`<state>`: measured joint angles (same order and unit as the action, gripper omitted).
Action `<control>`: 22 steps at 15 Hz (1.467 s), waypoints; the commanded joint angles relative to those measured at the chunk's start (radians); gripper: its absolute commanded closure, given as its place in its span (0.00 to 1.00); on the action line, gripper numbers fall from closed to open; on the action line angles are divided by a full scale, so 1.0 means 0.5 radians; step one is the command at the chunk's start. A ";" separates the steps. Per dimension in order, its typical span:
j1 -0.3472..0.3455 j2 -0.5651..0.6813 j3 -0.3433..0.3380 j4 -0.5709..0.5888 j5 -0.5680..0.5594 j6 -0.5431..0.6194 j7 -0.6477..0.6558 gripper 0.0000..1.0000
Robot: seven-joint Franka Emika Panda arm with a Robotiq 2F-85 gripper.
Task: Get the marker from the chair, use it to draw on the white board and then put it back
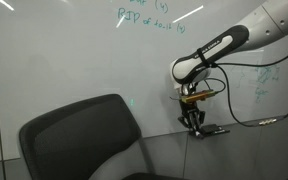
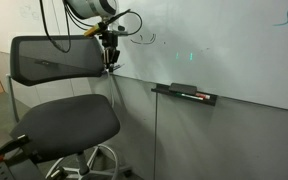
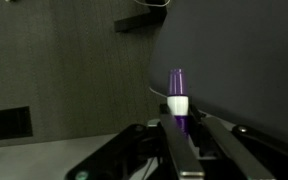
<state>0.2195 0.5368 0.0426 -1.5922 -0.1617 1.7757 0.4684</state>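
Between the fingers [image 3: 169, 140] of the gripper [image 3: 181, 124], in the wrist view, the marker [image 3: 178, 92] is being gripped, with the jaws clenched on its lower part. The marker is being shown as a slim purple stick with a white band around its middle, its free end pointing away from the camera.

In both exterior views the gripper is being pointed downward, close to the lower edge of the white board [image 1: 74, 50], just beside the top corner of the chair [image 2: 54, 60] backrest. The arm [image 1: 224, 45] is being reached in from the frame edge, bent at the wrist, with a black cable looping under it. A dark ledge [image 2: 184, 93] is being carried on the wall nearby.

The marker is being lost in both exterior views, too small to make out. Whether its tip is touching the board cannot be told, and the dark surface at the right of the wrist view cannot be identified.
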 commanded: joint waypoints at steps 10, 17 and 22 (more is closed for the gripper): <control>0.179 0.073 0.146 -0.681 -0.006 0.957 -0.305 0.90; 0.185 0.267 0.180 -0.637 0.037 0.936 -0.536 0.53; 0.140 0.063 0.248 -0.680 0.205 0.770 -0.587 0.16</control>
<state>0.3041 0.6580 0.1427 -1.9182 -0.1034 2.2242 0.2047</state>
